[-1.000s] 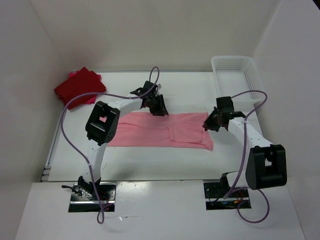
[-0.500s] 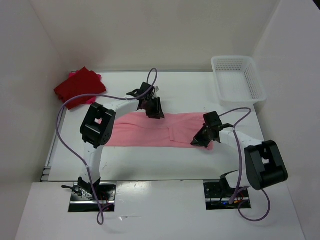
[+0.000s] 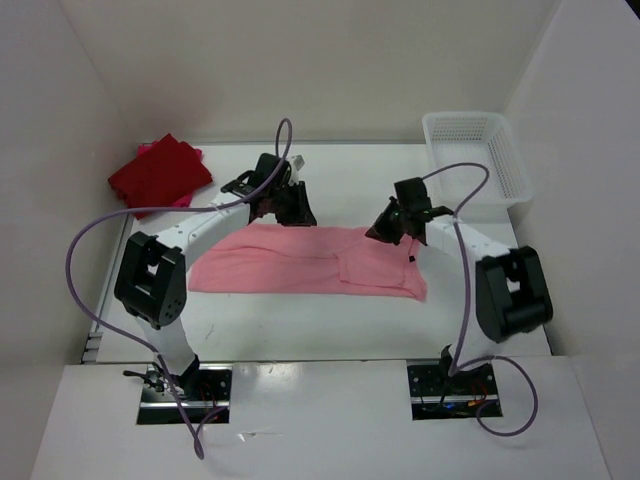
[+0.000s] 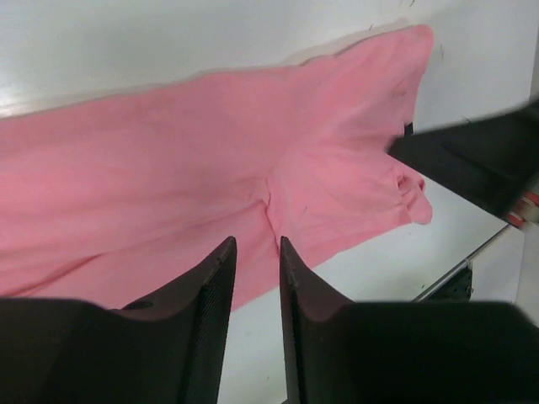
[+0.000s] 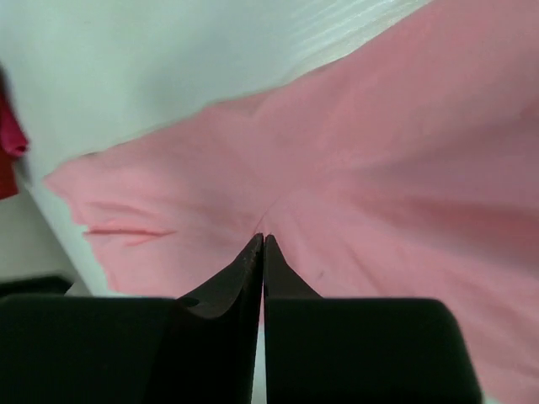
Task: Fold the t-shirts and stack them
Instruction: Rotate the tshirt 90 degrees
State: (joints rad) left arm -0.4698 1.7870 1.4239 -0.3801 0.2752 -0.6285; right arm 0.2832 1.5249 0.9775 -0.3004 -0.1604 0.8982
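Observation:
The light pink t-shirt [image 3: 310,262] lies flat as a long band across the middle of the table [image 3: 300,325]. My left gripper [image 3: 295,208] hovers at its back edge. In the left wrist view its jaws [image 4: 257,244] stand a little apart with nothing between them, over the shirt [image 4: 168,168]. My right gripper [image 3: 378,232] is over the shirt's back right part. Its jaws [image 5: 263,238] are shut, pointing at a seam in the cloth [image 5: 379,168], with nothing visibly pinched. The dark red t-shirt [image 3: 165,172] lies folded at the back left, with a brighter pink edge [image 3: 148,150] showing beneath it.
A white mesh basket [image 3: 470,125] stands at the back right corner. White walls enclose the table on three sides. Purple cables loop from both arms. The right arm's elbow [image 3: 510,290] hangs over the table's right side.
The left gripper has drifted back and to the left, its elbow swinging out left. The right gripper left the shirt's right end, dipped forward, then came to the back edge.

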